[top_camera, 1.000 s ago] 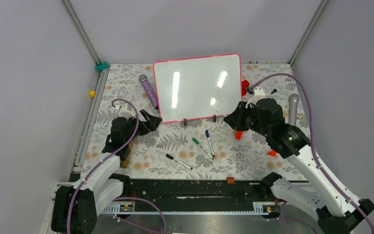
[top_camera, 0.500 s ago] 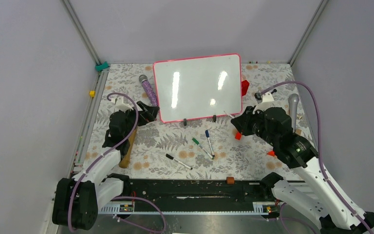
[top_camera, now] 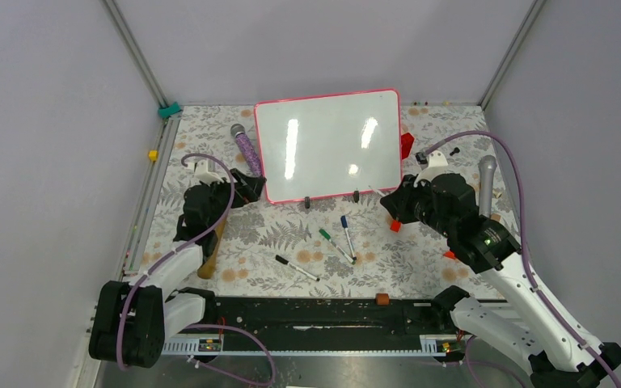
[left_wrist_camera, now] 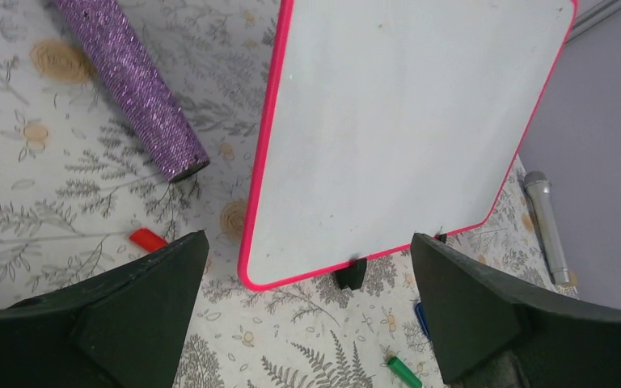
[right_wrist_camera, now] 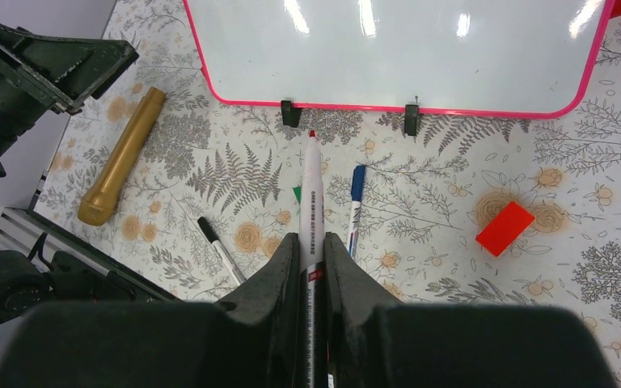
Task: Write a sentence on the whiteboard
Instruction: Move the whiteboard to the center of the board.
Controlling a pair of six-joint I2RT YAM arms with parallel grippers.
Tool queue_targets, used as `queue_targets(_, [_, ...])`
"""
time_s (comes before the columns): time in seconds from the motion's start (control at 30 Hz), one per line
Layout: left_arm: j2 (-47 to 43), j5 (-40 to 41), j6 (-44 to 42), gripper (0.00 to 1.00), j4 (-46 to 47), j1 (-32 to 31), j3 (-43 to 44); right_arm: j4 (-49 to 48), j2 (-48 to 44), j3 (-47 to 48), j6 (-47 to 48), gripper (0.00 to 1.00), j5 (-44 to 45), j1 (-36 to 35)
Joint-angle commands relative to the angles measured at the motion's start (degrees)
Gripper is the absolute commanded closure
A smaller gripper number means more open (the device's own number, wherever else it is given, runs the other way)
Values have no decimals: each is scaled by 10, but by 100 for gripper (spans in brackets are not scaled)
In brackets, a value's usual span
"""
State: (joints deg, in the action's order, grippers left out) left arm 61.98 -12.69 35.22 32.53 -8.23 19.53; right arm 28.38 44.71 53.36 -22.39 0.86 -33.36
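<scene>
The whiteboard (top_camera: 327,144) lies at the back of the table, glossy white with a pink-red frame and two black clips on its near edge. Its face is bare and the sentence is not in view. My right gripper (top_camera: 398,207) hovers off the board's near right corner, shut on a red-tipped marker (right_wrist_camera: 313,190) that points at the near edge. In the right wrist view the fingers (right_wrist_camera: 287,259) press the barrel from both sides. My left gripper (left_wrist_camera: 303,242) is open by the board's near left corner (left_wrist_camera: 251,275), with nothing between its fingers.
A purple glitter microphone (top_camera: 247,149) lies left of the board, a gold one (right_wrist_camera: 121,158) by the left arm, a grey one (top_camera: 486,182) at the right. Green (top_camera: 333,242), blue (top_camera: 346,230) and black (top_camera: 297,268) pens and a red block (right_wrist_camera: 504,228) lie in front.
My left gripper has moved a little farther out and up. The right gripper with the marker has shifted slightly right and nearer. Both grips are unchanged.
</scene>
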Motion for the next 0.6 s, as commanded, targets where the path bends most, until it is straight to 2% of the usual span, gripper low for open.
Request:
queue_targets(0.0, [-5, -29, -44, 1, 17, 8, 41, -13, -5, 0, -7, 100, -7, 2])
queue_targets(0.13, [13, 24, -39, 1, 0, 12, 55, -11, -7, 0, -6, 100, -7, 1])
queue_targets(0.27, [54, -5, -19, 1, 22, 31, 71, -11, -6, 3, -2, 100, -3, 1])
queue_targets(0.37, [89, 31, 35, 1, -23, 40, 104, -7, -6, 6, 1, 100, 0, 2])
queue_targets(0.43, [113, 15, 40, 1, -38, 50, 122, -5, -6, 7, 5, 100, 2, 2])
queue_targets(0.57, [135, -1, 49, 1, 56, 63, 91, 0, -6, 8, 7, 100, 7, 1])
